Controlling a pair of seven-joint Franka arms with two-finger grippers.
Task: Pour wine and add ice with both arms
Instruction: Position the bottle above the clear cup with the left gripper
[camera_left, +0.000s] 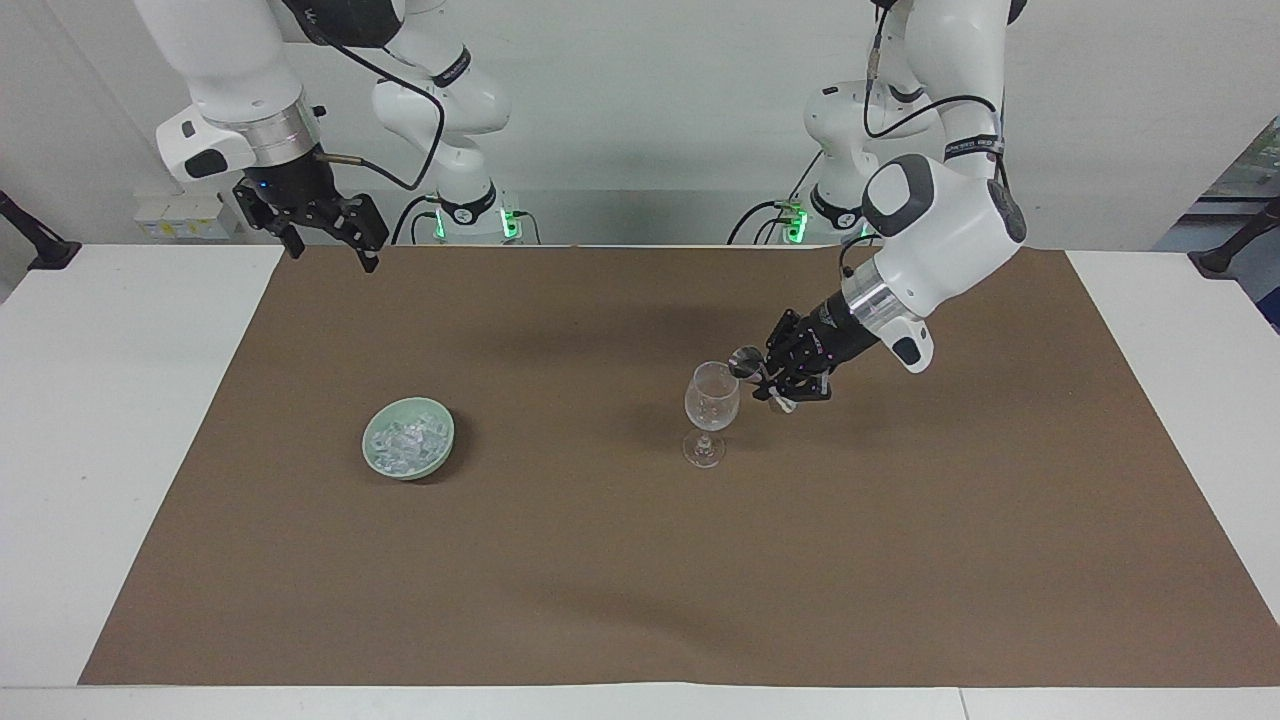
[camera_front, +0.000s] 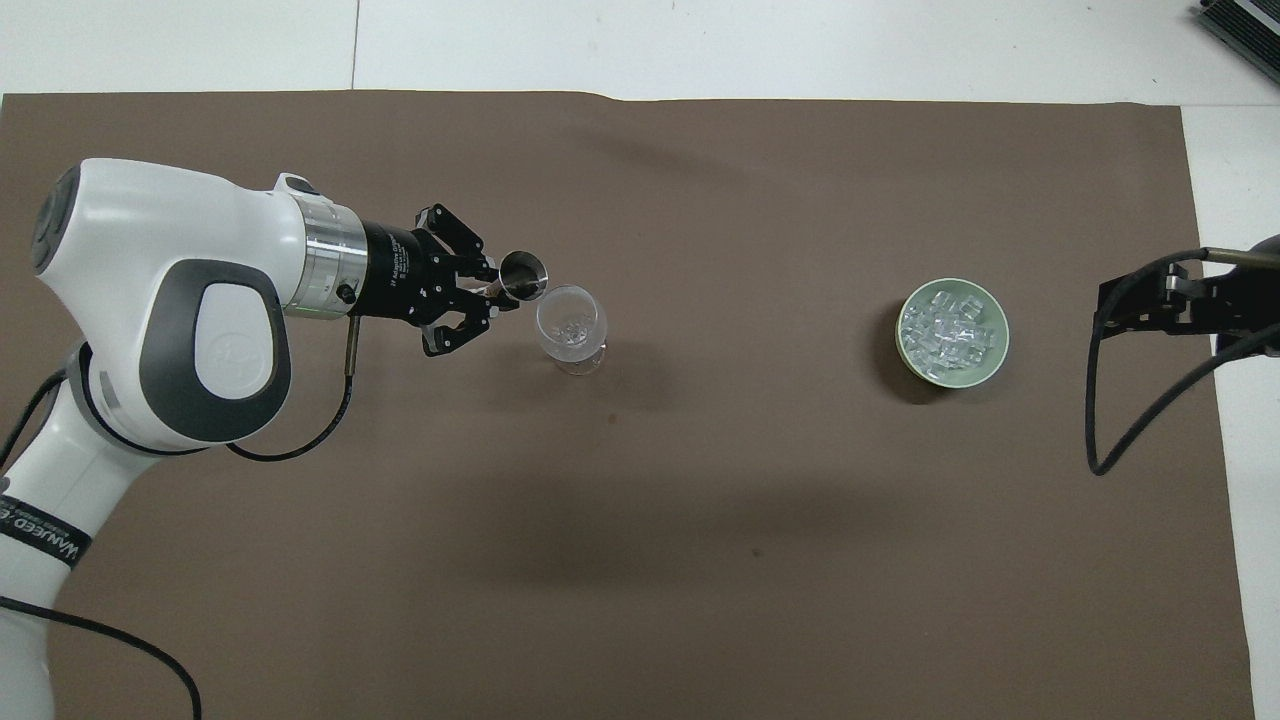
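A clear wine glass (camera_left: 711, 395) (camera_front: 571, 325) stands upright on the brown mat (camera_left: 640, 560). My left gripper (camera_left: 768, 386) (camera_front: 495, 291) is shut on a small metal cup (camera_left: 745, 362) (camera_front: 523, 275). The cup hangs beside the glass's rim and leans toward it. What the cup holds does not show, so I see no wine. The ice (camera_left: 404, 438) (camera_front: 950, 330) lies heaped in a pale green bowl (camera_left: 447, 433) (camera_front: 1001, 345) toward the right arm's end. My right gripper (camera_left: 333, 250) (camera_front: 1108, 300) waits open over the mat's right edge.
The brown mat (camera_front: 700, 560) covers most of the white table (camera_left: 100, 450). A black cable (camera_front: 1130, 420) loops down from the right wrist, and another hangs under the left wrist (camera_front: 300, 440).
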